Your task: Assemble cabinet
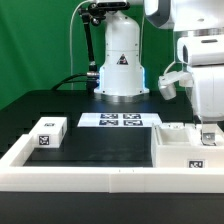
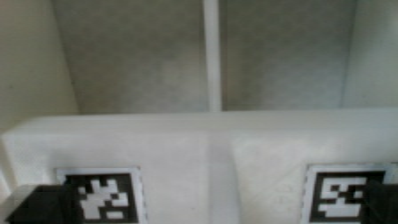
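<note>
The cabinet's large open white box (image 1: 184, 147) stands on the black table at the exterior view's right, a tag on its front wall. A smaller white tagged cabinet block (image 1: 47, 133) lies at the exterior view's left. My gripper (image 1: 208, 134) hangs over the big box's near right part. In the wrist view a white wall of that box (image 2: 196, 150) fills the near field and carries two tags (image 2: 100, 197). Grey inner panels show beyond it. Only dark finger edges show at the frame's bottom corners. The jaws stand wide apart and hold nothing.
The marker board (image 1: 120, 120) lies flat at the table's middle back. A white rim (image 1: 100, 180) frames the black table. Behind the table stand a white cone-shaped base (image 1: 121, 62) and a dark stand with cables.
</note>
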Controlling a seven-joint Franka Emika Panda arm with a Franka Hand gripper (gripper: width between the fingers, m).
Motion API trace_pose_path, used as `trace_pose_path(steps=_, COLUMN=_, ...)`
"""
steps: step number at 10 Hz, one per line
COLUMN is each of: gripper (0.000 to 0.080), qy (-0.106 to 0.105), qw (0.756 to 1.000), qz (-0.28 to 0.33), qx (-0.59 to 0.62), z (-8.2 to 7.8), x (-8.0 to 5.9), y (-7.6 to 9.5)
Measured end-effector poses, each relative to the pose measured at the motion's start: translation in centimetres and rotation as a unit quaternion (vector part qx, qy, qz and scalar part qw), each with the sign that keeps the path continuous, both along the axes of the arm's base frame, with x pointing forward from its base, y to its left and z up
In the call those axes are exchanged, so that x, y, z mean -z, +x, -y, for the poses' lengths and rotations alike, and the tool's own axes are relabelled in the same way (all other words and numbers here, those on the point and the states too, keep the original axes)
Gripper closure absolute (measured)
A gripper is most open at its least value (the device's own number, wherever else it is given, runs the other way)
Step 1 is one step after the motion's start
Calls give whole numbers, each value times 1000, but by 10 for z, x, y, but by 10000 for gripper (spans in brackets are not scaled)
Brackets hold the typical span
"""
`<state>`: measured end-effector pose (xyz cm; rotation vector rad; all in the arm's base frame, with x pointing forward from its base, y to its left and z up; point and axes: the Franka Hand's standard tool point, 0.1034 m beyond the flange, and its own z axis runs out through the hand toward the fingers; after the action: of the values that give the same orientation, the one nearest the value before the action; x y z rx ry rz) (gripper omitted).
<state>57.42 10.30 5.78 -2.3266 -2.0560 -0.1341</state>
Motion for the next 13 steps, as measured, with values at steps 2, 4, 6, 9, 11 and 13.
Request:
trace_pose_path(steps=2, gripper=2, qy=-3, qw=1000, qz=2, qx=-2, z=-1, x=-8, y=-4)
trace_pose_path(steps=4, gripper=2, qy=-8, qw=1000, qz=10, qx=-9, z=-2, x=-21, y=-22)
trace_pose_path(steps=6, gripper=2, qy=-14, qw=1000, qz=10, qx=-10, z=3, x=-28, y=-37)
trace_pose_path(steps=9, gripper=2, qy=-13, qw=1000, qz=9, qx=-10, z=3, x=-25, y=-37)
trace_pose_path(steps=11, gripper=2, qy=-13, qw=1000, qz=8, qx=-10, z=3, x=-25, y=-38)
trace_pose_path(steps=13, gripper=2, qy=-17, qw=1000, qz=7, qx=-13, z=5, x=-24, y=-67)
